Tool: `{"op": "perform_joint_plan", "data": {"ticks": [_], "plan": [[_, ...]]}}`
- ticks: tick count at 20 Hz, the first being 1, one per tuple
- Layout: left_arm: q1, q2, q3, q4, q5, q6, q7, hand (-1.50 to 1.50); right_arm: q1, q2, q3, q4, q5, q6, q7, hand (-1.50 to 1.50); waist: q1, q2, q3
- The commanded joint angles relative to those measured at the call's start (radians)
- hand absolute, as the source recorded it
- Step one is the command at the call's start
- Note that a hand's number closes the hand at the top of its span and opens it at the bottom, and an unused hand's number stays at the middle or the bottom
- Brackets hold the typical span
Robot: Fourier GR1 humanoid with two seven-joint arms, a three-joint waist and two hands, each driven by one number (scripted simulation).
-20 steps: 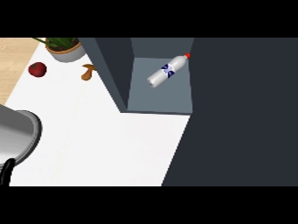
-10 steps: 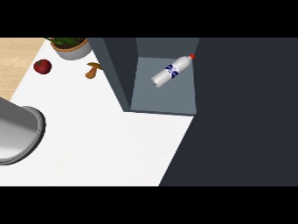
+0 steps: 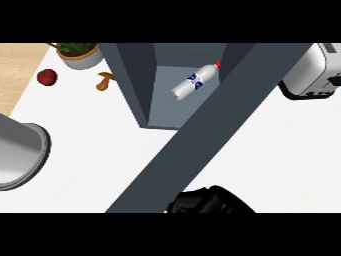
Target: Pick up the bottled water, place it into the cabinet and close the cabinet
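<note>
Water btl (image 3: 195, 82) tilted in cabinet (image 3: 140, 85)

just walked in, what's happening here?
The water bottle already lies on its side inside the cabinet. The cabinet door stands partly swung across the opening, with the robot's right hand at its lower end near the bottom edge, apparently pushing it closed. A silver metal container stands at the left; the robot's left hand is out of view. A toaster stands to the right.

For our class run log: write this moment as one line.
bottled water: lying in cabinet | door: part-open | right hand: at door's base
</note>
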Motion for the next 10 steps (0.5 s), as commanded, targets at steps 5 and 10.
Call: {"op": "perform_joint_plan", "data": {"ticks": [5, 10], "plan": [[0.076, 0.011, 0.139, -0.009, 0.135, -0.11, 0.009, -1.5, -0.383, 0.018, -0.195, 0.262, -0.264, -0.133, -0.005, 1.5, -0.013, 0.001, 0.002], [0.145, -0.033, 0.175, -0.018, 0.134, -0.176, -0.002, -1.5, -0.534, -0.006, -0.417, 0.42, -0.371, -0.004, 0.008, 1.5, -0.024, 0.0, 0.003]]}}
